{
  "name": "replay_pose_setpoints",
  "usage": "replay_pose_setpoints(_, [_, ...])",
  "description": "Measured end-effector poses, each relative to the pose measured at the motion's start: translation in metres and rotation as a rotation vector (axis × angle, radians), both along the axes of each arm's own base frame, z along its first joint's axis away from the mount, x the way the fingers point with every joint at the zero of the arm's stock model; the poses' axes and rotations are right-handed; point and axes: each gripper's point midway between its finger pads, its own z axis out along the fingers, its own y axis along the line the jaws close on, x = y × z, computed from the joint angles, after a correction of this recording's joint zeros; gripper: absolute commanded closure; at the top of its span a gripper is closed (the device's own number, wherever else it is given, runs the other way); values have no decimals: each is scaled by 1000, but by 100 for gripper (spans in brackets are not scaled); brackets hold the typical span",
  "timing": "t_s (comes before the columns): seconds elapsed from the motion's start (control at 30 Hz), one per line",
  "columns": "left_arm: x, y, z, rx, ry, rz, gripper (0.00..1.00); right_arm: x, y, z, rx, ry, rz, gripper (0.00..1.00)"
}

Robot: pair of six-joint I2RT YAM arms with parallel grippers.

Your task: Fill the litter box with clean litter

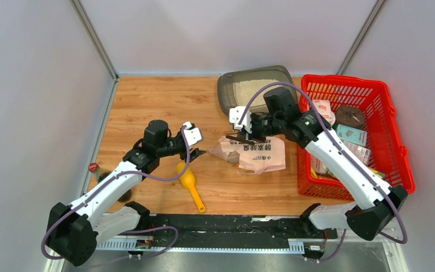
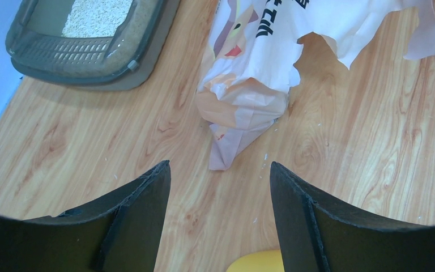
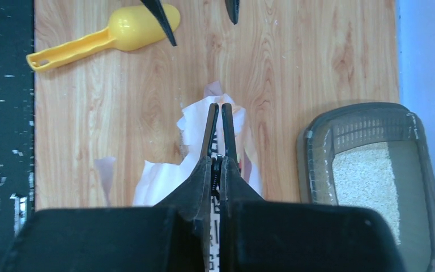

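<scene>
The dark grey-brown litter box [image 1: 225,90] sits at the back of the table with pale beige clean litter [image 1: 255,88] covering part of its floor. It also shows in the right wrist view [image 3: 317,158] and the left wrist view [image 2: 51,54]. A torn white and pink litter bag [image 1: 260,156] lies in front of it. My right gripper [image 1: 242,136] is shut and empty, above the bag. My left gripper [image 1: 197,152] is open and empty, just left of the bag [image 2: 249,73] and above the yellow scoop [image 1: 191,184].
A red mesh basket [image 1: 393,141] with several packages stands at the right. A dark bottle with a red cap [image 1: 94,168] stands near the left edge. The scoop's bowl [image 2: 257,262] lies under the left fingers. A black rail [image 1: 215,226] runs along the near edge.
</scene>
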Motion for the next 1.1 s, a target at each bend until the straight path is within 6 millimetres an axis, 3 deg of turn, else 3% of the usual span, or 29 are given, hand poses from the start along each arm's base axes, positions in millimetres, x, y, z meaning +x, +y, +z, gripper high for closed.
replay_pose_setpoints(0.13, [-1, 0, 0, -1, -1, 0, 27, -21, -12, 6, -2, 42, -1, 100])
replay_pose_setpoints(0.27, [-2, 1, 0, -2, -2, -1, 28, -55, -26, 2, -19, 117, 28, 100])
replay_pose_setpoints(0.37, [-1, 1, 0, -5, 3, 3, 28, -80, -35, -13, -40, 186, 61, 100])
replay_pose_setpoints(0.5, [0, 0, -1, -10, 12, 10, 28, -100, -40, -61, -118, 314, 99, 100])
replay_pose_setpoints(0.63, [1, -1, -4, -13, 27, 14, 28, -108, -46, -122, -225, 427, 100, 100])
replay_pose_setpoints(0.77, [2, -3, -5, -18, 36, 13, 28, -106, -47, -163, -279, 428, 94, 100])
replay_pose_setpoints(1.0, [5, -5, -12, -17, 64, 19, 28, -91, -36, -191, -271, 375, 89, 94])
replay_pose_setpoints(1.1, [7, -6, -13, -23, 69, 22, 28, -91, -39, -204, -281, 374, 87, 81])
